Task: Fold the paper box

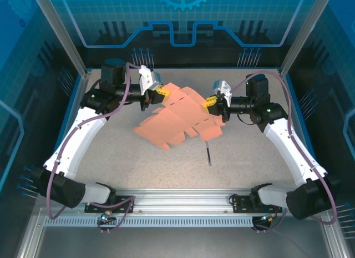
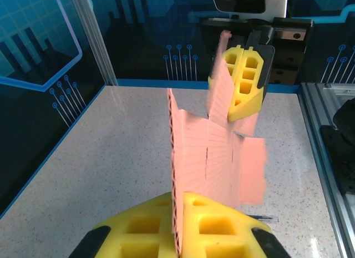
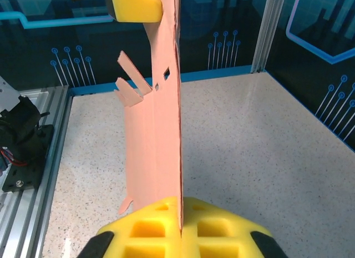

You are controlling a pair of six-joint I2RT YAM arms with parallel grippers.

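**Position of workpiece.** The paper box (image 1: 177, 122), a flat salmon-pink blank with flaps and tabs, sat at the centre of the top view, spanned between both claws above the table (image 1: 138, 175).

**Claw state.** The left gripper (image 1: 161, 92) was closed on the blank's upper-left edge. The right gripper (image 1: 211, 102) was closed on its upper-right edge. In each wrist view the cardboard was pinched between yellow pads (image 2: 222, 227) at bottom centre and ran edge-on up the frame toward the opposite claw.

**Governing relation.** The line between the grips ran left to right in the top view. The bulk of the blank hung toward the lower left (contact between its lower flaps and the table could not be determined). Judgement: neither arm was nearer, so any fold would pivot on that shared line.
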